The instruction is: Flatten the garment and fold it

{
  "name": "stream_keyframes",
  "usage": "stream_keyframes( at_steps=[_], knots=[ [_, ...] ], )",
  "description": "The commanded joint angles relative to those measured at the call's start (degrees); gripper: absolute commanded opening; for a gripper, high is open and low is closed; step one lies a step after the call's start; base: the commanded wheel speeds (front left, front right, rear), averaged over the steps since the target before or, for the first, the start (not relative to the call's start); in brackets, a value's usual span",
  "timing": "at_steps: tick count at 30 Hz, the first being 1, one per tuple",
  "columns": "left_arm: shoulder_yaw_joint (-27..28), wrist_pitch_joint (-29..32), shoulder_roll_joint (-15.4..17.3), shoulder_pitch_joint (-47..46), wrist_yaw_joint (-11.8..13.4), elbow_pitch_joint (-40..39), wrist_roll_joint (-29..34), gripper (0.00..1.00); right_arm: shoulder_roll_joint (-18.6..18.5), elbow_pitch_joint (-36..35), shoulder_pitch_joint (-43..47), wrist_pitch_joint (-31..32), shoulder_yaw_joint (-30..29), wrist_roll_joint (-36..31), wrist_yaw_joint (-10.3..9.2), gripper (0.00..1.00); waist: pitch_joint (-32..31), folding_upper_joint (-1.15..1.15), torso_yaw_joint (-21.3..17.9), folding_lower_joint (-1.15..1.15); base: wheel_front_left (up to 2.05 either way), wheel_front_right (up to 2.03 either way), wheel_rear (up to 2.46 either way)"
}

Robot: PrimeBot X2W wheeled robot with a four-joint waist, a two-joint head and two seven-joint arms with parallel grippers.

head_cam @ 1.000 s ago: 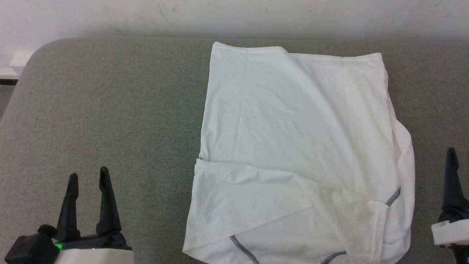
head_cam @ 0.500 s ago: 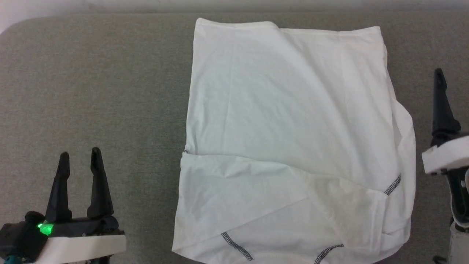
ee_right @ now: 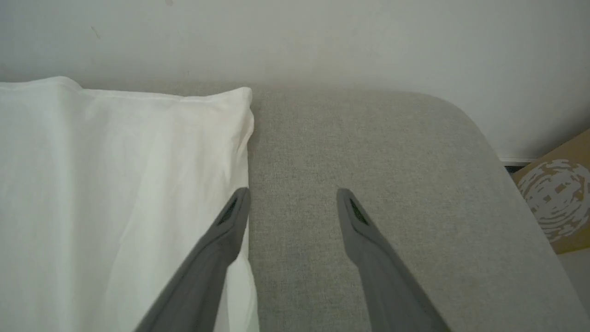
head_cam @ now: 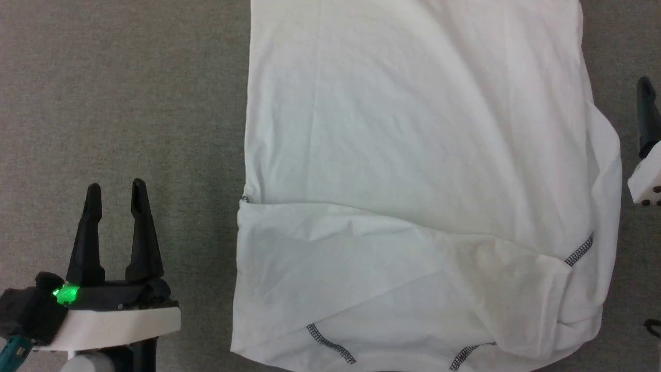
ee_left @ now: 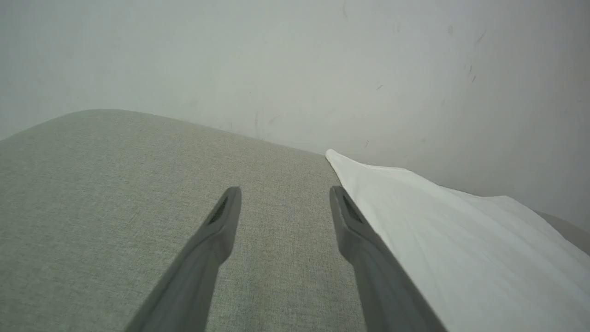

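Observation:
The white T-shirt [head_cam: 408, 170] lies spread on the grey fabric surface [head_cam: 119, 93], its near part folded over itself with dark zigzag seams [head_cam: 330, 345] showing at the bottom. My left gripper [head_cam: 116, 191] hangs open above bare surface to the shirt's left, apart from it. In the left wrist view the shirt [ee_left: 461, 244] lies just right of the open left gripper [ee_left: 283, 196]. One dark finger of my right gripper [head_cam: 648, 111] shows at the head view's right edge, beside the shirt. The right wrist view has the right gripper [ee_right: 292, 196] open, with the shirt's edge [ee_right: 120, 184] by its left finger.
A pale wall [ee_left: 295, 60] rises behind the surface. Past the surface's rounded right corner sits a brown cardboard box [ee_right: 555, 198]. Bare grey surface extends left of the shirt and right of it [ee_right: 368, 147].
The head camera has tilted down and closer, so the shirt's far edge and the wall have left the view. The right gripper has risen in the picture and sits farther toward the edge.

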Motion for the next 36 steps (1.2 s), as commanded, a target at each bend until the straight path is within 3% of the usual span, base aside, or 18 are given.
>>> stream_keyframes(
  at_steps=[1,19,22,23,30,36],
  knots=[
    [0.3,-0.3,-0.3,-1.2,-0.5,0.2,0.4,1.00,-0.3,0.5,0.2,1.2,0.1,0.2,-0.05,1.00,1.3,0.00,0.4,-0.01,0.00,0.00,0.00],
    [0.9,-0.3,-0.6,-3.2,-1.9,1.7,0.7,1.00,0.5,1.0,4.1,8.6,1.4,2.4,-0.05,0.99,3.4,0.00,0.5,-0.01,0.00,0.00,0.00],
    [0.8,-0.3,-0.5,-3.5,-2.0,2.0,0.7,1.00,0.8,1.2,4.2,8.7,1.6,2.4,-0.05,0.17,3.8,0.00,0.6,-0.01,0.00,0.00,0.00],
    [0.7,-0.3,-0.4,-3.5,-2.0,2.1,0.6,1.00,0.9,1.3,4.2,8.6,1.7,2.3,-0.05,0.00,3.9,0.00,0.6,-0.01,0.00,0.00,0.00],
    [0.5,-0.3,-0.2,-3.9,-2.1,2.9,0.6,1.00,1.7,1.8,3.2,6.0,0.5,1.3,-0.05,0.00,3.7,0.00,0.4,-0.01,0.00,0.00,0.00],
    [-0.1,-0.3,-0.2,-3.2,-2.1,4.0,0.9,1.00,2.7,2.6,5.4,3.7,-4.0,0.8,-0.05,0.00,1.3,0.00,0.0,-0.01,0.00,0.00,0.00]
  ],
)
